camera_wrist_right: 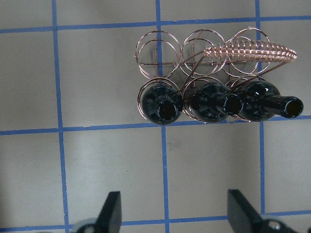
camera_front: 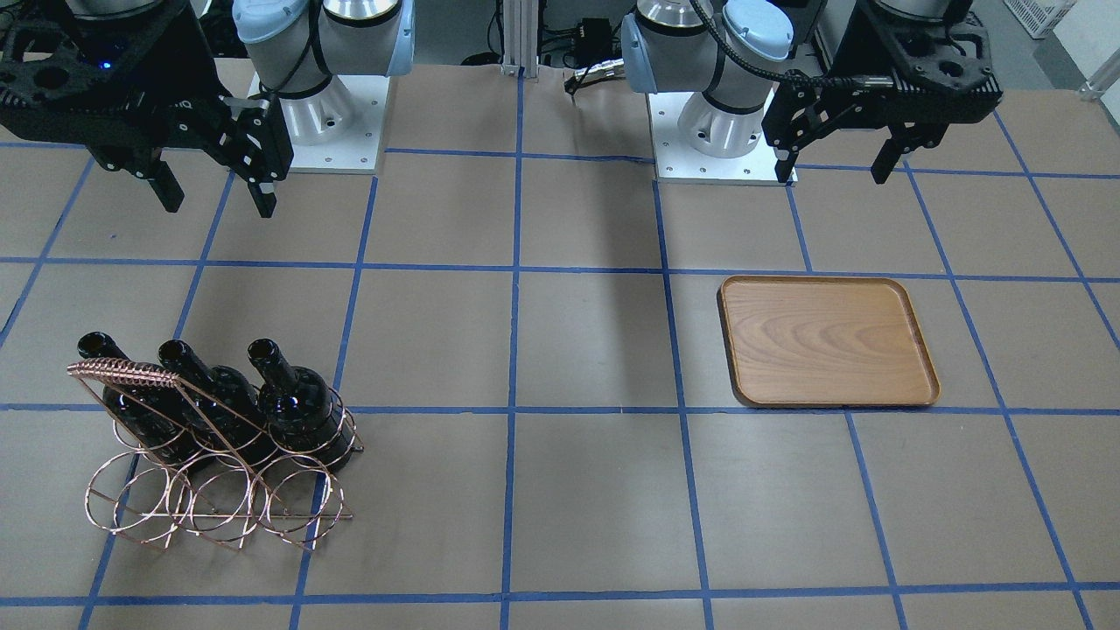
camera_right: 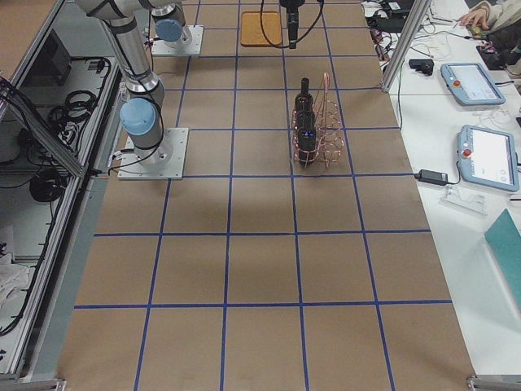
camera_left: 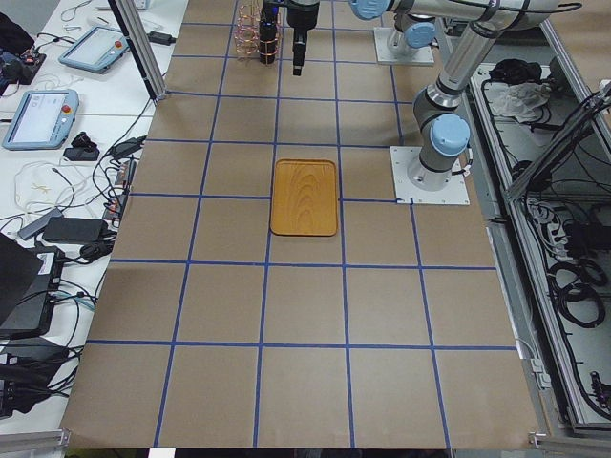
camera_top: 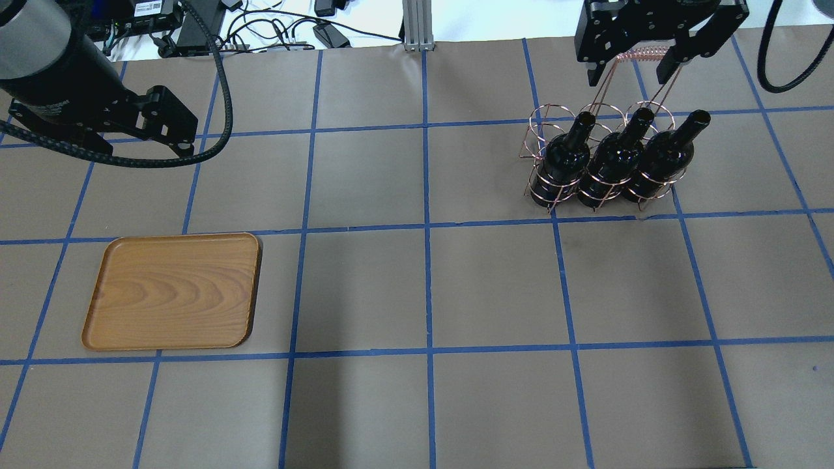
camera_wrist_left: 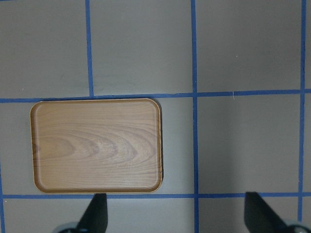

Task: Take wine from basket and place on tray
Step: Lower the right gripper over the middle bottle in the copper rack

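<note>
Off to the robot's right, three wine bottles (camera_wrist_right: 214, 104) crowd the wire basket (camera_wrist_right: 194, 63) below the spread, empty right gripper (camera_wrist_right: 177, 213), the left gripper (camera_wrist_left: 175, 213) likewise spread above the tray (camera_wrist_left: 97, 145); a tilted pull could snag the handle (camera_wrist_right: 250, 50).

Obs: right gripper (camera_front: 219, 207) hangs aloft with its fingers pointing down and jaws spread wide, nothing between them. Its wrist block sits directly above the pincer. The left gripper (camera_front: 831, 175) takes the same pose: aloft, fingers down, jaws wide apart, empty. In the wrist views, right fingertips (camera_wrist_right: 112, 213) and left fingertips (camera_wrist_left: 97, 213) show at the bottom edge, far apart.
</note>
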